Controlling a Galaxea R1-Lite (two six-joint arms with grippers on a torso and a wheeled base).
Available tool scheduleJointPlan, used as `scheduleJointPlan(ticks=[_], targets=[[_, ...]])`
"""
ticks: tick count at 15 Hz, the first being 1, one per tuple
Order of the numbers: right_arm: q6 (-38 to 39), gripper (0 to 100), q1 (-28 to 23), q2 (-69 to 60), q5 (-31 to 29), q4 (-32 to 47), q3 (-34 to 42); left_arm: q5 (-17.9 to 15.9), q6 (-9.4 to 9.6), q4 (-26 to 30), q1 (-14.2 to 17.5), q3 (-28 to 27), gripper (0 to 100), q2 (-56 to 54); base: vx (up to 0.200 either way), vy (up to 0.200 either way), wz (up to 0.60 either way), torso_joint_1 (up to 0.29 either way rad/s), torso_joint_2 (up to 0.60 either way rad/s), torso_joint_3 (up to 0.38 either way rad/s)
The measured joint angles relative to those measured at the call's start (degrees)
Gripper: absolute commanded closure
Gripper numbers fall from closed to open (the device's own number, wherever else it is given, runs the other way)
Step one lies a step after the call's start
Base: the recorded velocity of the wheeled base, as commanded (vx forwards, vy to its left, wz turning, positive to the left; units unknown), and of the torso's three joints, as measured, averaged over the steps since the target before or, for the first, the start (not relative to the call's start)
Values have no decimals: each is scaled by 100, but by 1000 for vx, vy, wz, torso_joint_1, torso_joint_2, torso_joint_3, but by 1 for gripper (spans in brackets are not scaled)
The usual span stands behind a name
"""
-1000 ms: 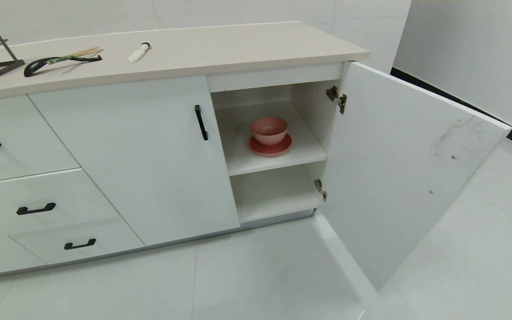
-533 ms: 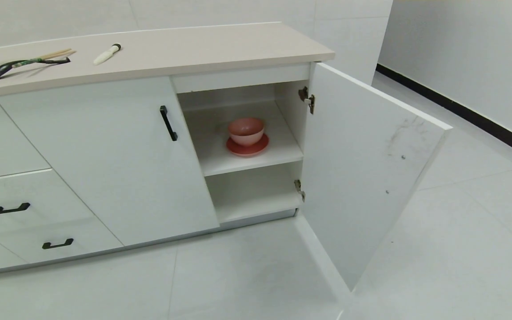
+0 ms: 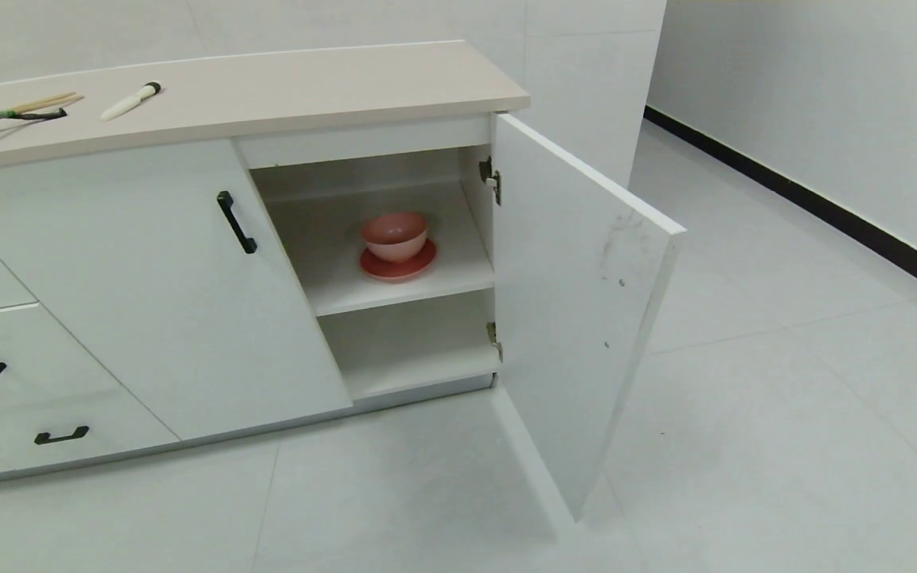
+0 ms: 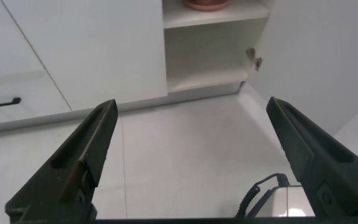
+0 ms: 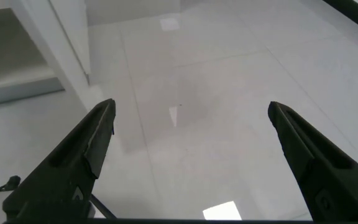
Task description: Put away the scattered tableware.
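The round pink bowl (image 3: 394, 235) is resting on the flat red plate (image 3: 399, 270) on the upper shelf (image 3: 323, 267) of the white cabinet (image 3: 108, 263), beside its open door (image 3: 578, 318). Wooden chopsticks (image 3: 48, 101) and a white-handled utensil (image 3: 128, 102) are lying on the beige countertop (image 3: 307, 79). The left gripper (image 4: 191, 107) and the right gripper (image 5: 191, 107) are being held spread wide above the grey tiled floor (image 3: 745, 398).

Rt door (image 3: 586, 318) stands wide open, opening reachable frm front. Upper shelf (image 3: 315, 255): bowl (image 3: 395, 235) on plate (image 3: 399, 270) mid-shelf, room either side. Lft door (image 3: 148, 278) shut.

Head camera swung right, cabinet (image 3: 148, 278) framed leftward
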Motion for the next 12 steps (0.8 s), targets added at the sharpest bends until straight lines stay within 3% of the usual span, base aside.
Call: scheduleJointPlan(ticks=[3, 4, 12], targets=[[-16, 0, -2, 2, 7, 0, 0, 5, -2, -2, 0, 0, 0, 0, 0, 0, 0, 0, 0, 0], [-16, 100, -2, 5, 10, 0, 0, 2, -2, -2, 5, 0, 0, 0, 0, 0, 0, 0, 0, 0], [-10, 100, -11, 7, 10, -38, 0, 2, 0, -2, 5, 0, 0, 0, 0, 0, 0, 0, 0, 0]])
